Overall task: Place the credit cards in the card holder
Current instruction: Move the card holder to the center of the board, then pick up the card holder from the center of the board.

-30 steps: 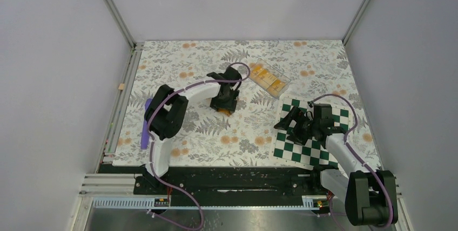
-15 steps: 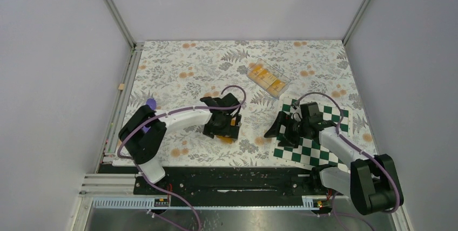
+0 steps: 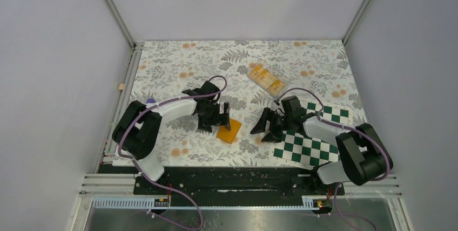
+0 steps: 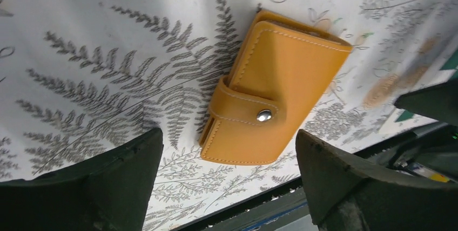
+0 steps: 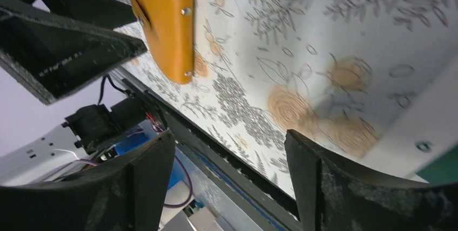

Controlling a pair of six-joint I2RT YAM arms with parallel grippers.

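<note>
The card holder is a small orange wallet lying shut on the floral cloth, its stud fastened. My left gripper hovers just left of it, open and empty; in the left wrist view the card holder lies beyond the left gripper, not between its fingers. My right gripper is open to the wallet's right and points at it. From the right wrist the card holder is farther off than the right gripper. The orange-yellow credit cards lie in a clear box at the back.
The clear plastic box stands at the back, right of centre. A green-and-white chequered board lies under the right arm near the front right. The table's black front rail runs close in front of the wallet.
The left gripper brought the wallet toward the front edge, opened and left it on the cloth. The right gripper moved left off the chequered board toward the wallet.
</note>
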